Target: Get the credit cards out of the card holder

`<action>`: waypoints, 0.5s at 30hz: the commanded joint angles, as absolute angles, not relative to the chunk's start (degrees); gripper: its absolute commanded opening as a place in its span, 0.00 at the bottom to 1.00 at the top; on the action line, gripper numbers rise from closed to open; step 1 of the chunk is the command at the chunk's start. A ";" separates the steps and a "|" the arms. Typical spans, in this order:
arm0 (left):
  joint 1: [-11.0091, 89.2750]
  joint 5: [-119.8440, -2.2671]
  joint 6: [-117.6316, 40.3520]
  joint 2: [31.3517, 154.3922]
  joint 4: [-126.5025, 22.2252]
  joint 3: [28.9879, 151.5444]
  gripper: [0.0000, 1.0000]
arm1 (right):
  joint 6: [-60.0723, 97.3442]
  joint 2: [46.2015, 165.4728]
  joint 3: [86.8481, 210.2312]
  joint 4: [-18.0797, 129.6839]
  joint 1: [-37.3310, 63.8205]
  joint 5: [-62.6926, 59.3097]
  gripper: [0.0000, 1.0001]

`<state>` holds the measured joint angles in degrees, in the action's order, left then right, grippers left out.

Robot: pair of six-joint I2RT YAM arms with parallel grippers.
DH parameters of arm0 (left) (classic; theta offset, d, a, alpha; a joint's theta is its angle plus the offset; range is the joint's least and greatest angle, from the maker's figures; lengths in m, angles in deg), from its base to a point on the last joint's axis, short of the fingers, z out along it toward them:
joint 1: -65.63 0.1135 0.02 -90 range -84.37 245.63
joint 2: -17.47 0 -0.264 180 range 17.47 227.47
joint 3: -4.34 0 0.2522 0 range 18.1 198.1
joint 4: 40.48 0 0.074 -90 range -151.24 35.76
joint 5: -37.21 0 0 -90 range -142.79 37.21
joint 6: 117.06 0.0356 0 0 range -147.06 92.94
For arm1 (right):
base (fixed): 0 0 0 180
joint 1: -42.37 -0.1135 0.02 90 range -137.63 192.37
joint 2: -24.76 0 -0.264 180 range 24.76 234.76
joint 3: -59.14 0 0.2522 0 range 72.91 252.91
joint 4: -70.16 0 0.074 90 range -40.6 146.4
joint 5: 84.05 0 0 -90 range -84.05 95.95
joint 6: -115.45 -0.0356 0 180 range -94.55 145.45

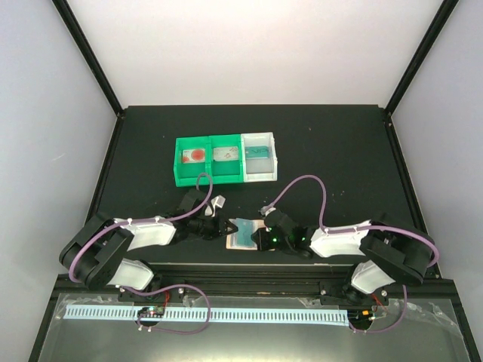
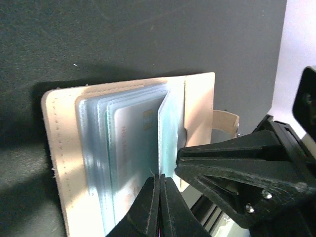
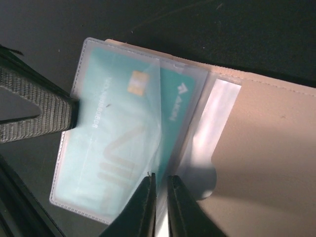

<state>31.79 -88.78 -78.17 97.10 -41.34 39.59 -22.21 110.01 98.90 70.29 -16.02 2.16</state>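
Note:
The tan card holder (image 1: pixel 243 241) lies open on the black table between my two grippers. Its clear sleeves hold teal credit cards (image 2: pixel 133 148). In the right wrist view one teal card (image 3: pixel 113 128) with a gold chip sits in a raised sleeve, and a second card (image 3: pixel 173 98) lies behind it. My left gripper (image 2: pixel 160 177) is shut on the outer edge of that raised sleeve. My right gripper (image 3: pixel 161 178) stands over the sleeves near the spine, jaws a narrow gap apart with a sleeve edge between them. The tan cover (image 3: pixel 266 148) lies flat.
A green-and-white three-compartment bin tray (image 1: pixel 181 162) stands behind the holder; its white end holds something teal. The right gripper's black body (image 2: pixel 237 173) crowds the holder's tab side. The table's front rail runs just behind both arm bases.

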 commanded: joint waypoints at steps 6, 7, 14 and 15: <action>31.40 -86.55 -75.80 96.38 -44.84 41.57 0.01 | -19.91 103.09 99.35 63.90 -15.79 5.54 0.19; 31.40 -86.31 -75.49 96.19 -45.25 41.56 0.02 | -19.36 101.82 99.62 62.21 -15.75 6.56 0.20; 31.39 -85.29 -73.88 94.84 -48.62 42.35 0.02 | -16.22 94.64 99.80 52.90 -14.85 13.18 0.36; 31.43 -85.24 -73.83 94.85 -48.71 42.35 0.02 | -15.80 93.99 99.80 51.56 -14.66 14.29 0.40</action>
<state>31.79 -86.25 -75.68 96.03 -46.56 40.14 -18.47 96.70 98.93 58.51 -15.54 8.12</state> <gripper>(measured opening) 0.021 0.349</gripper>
